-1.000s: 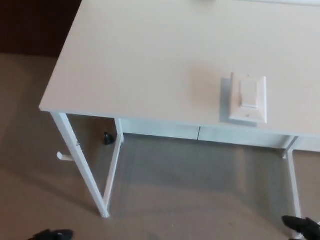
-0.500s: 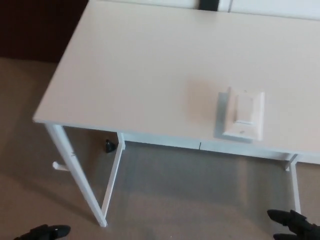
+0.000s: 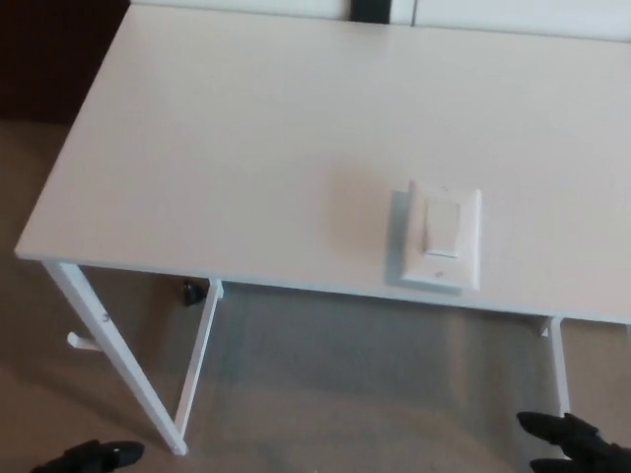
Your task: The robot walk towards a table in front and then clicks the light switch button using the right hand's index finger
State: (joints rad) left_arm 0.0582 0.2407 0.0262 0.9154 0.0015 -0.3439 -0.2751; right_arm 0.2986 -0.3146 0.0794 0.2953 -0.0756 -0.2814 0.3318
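White table (image 3: 246, 148), pale matte top on white metal legs, standing on beige carpet (image 3: 375, 384). White light switch (image 3: 443, 236) lies flat on the top at 3 o'clock, near the front edge. Left hand (image 3: 89, 458) at 7 o'clock: finger state cannot be told. Right hand (image 3: 572, 443) at 5 o'clock: fingers spread, empty, below table level.

Beige carpeted floor (image 3: 325, 394) is spreading beneath everything, near the bottom. A small black round object (image 3: 191, 293) is lying on it, just beside a white table leg at the left. A dark wall strip (image 3: 372, 10) is showing at the top edge.
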